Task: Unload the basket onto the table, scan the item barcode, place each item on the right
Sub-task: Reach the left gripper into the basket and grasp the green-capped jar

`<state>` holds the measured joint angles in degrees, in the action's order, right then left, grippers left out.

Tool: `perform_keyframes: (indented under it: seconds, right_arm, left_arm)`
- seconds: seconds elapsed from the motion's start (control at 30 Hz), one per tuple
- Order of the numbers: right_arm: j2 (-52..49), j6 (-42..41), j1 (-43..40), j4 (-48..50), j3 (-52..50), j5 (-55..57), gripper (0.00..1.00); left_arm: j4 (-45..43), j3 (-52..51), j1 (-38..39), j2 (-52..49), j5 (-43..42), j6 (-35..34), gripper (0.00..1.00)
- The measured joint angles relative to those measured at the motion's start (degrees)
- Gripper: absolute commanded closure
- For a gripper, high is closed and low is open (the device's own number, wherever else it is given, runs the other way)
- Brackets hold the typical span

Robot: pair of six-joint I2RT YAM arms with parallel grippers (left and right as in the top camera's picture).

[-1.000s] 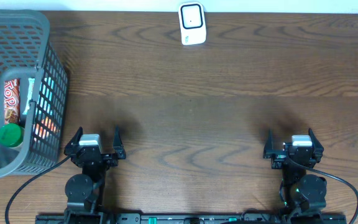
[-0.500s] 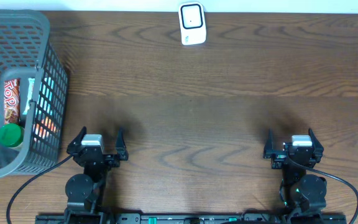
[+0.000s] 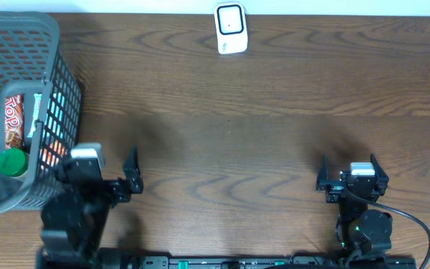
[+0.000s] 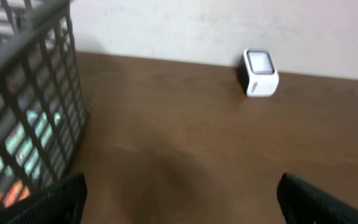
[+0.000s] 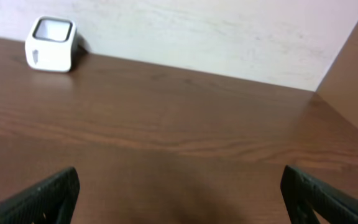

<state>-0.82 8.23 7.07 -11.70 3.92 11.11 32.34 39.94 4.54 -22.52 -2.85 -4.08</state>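
Overhead: left gripper, jaws wide apart & empty, hovers at the near-right wall of the grey plastic mesh basket. Right gripper, also spread w/ nothing held, sits near right. Nothing picked yet; grab, carry & scan all look still to do. Candidate items lie inside the basket, left: glossy red snack pack, round green-capped bottle. Boxy white scanner stands far centre on dark wood-grain table.
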Motion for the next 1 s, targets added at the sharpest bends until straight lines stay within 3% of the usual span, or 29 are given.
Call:
perform_keyframes:
  seconds: [0.13, 0.33, 0.47, 0.67, 0.73, 0.9, 1.0]
  right_arm:
    - [-0.02, 0.00, 0.00, 0.09, -0.02, 0.02, 0.01]
    - [-0.02, 0.00, 0.00, 0.07, -0.02, 0.02, 0.01]
    - [0.00, 0.00, 0.00, 0.07, -0.02, 0.00, 0.01]
    - [-0.02, 0.00, 0.00, 0.11, -0.02, 0.02, 0.01]
    - [-0.02, -0.02, 0.00, 0.13, -0.02, 0.02, 0.01]
    - [0.00, 0.00, 0.00, 0.07, -0.02, 0.02, 0.01]
    - [0.00, 0.00, 0.00, 0.07, -0.02, 0.02, 0.01]
  left_arm:
    - [14.43, 15.02, -0.02, -12.28, -2.99, -0.44, 0.02]
    - [19.58, 20.98, -0.02, -20.28, -11.89, -0.35, 0.02]
    - [22.49, 25.44, -0.02, -25.29, -13.53, -1.62, 0.02]
    - [30.29, 44.35, -0.48, -35.45, -3.41, -9.57, 0.02]
    - [36.74, 53.22, -2.27, -40.11, -0.48, -12.11, 0.02]
    - [44.87, 73.42, -12.98, -52.11, 7.15, -18.03, 0.02]
    - [48.87, 76.65, -22.21, -56.68, 8.94, -21.75, 0.02]
